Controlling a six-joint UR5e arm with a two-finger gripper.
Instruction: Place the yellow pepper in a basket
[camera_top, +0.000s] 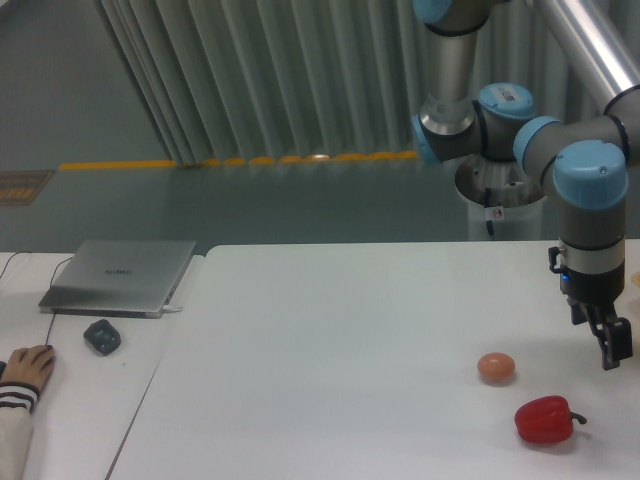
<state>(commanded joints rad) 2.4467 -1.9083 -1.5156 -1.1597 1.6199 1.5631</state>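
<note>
The yellow pepper did not show anywhere in the picture, and no basket showed either. That was the biggest worry: the arm had nothing yellow in sight to go for.

The robot arm (590, 190) hung at about three o'clock, at the right edge of the white tabletop (330, 350). Its fingers (608, 345) pointed down above the tabletop and held nothing. They were dark and fully inside the edge of the picture, and they were spread wide open.

A red pepper (545, 420) lay at about five o'clock, below and a little left of the fingers. A small orange-brown ball (496, 367) sat near it, up and to the left. They were near each other but not touching.

I thought the arm could grab the wrong thing, because the red pepper was the closest thing and had the same kind of shape as the one wanted. I thought the ball could roll away if the fingers bumped it.

A laptop (120, 275) and a mouse (102, 336) sat on another table at nine o'clock, well apart from the arm. A person's hand (28, 365) rested there too. It seemed safe if it stayed there.
</note>
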